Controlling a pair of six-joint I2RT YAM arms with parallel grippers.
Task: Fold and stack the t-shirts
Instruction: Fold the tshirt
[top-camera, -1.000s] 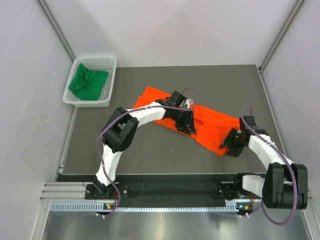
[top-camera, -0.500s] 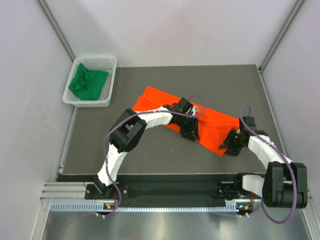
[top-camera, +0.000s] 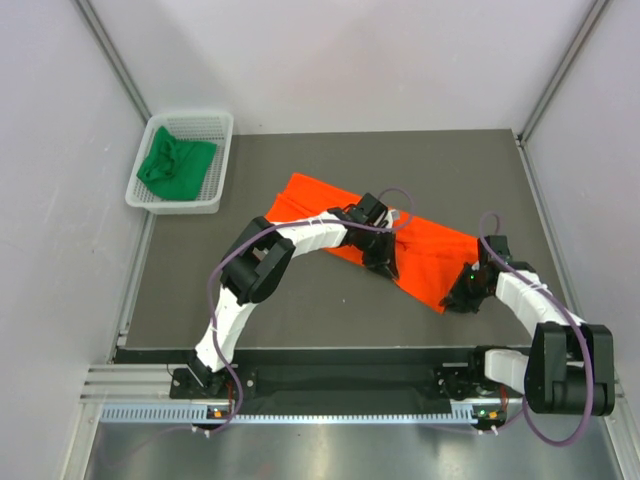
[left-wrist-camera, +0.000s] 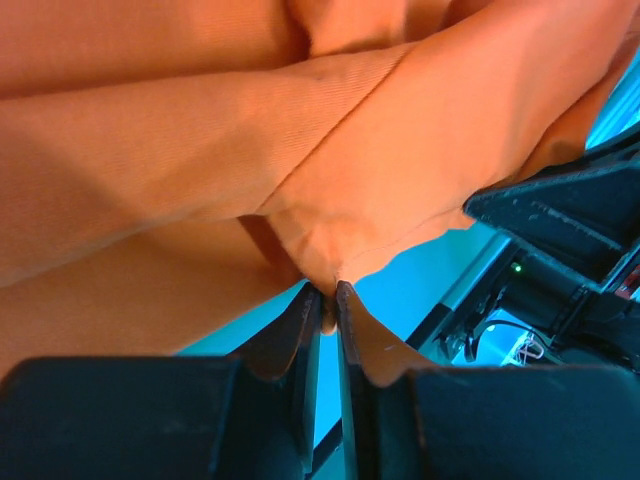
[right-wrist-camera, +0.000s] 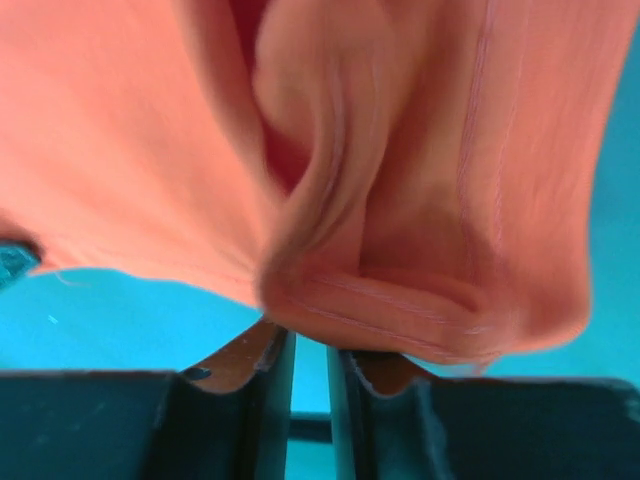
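While the left arm has slid toward 4 o'clock since a second ago, the orange shirt (top-camera: 432, 250) has stayed about as wide as it was. It lies mid-table, slanting from 10 o'clock to 4 o'clock. The left gripper (top-camera: 386, 264) sits over the middle of its near edge. The right gripper (top-camera: 461, 299) is at its 4 o'clock corner, in the same spot as before. From above, neither pincer's state can be told. The left wrist view shows its fingers (left-wrist-camera: 300, 335) almost together, nipping the point of a folded orange edge. The right wrist view shows its fingers (right-wrist-camera: 262, 365) narrow too, with a rolled hem caught at their tips. Only the top view shows the green shirt (top-camera: 175, 165), crumpled in the basket (top-camera: 216, 150) at the 10 o'clock corner of the table (top-camera: 300, 310), unmoved.
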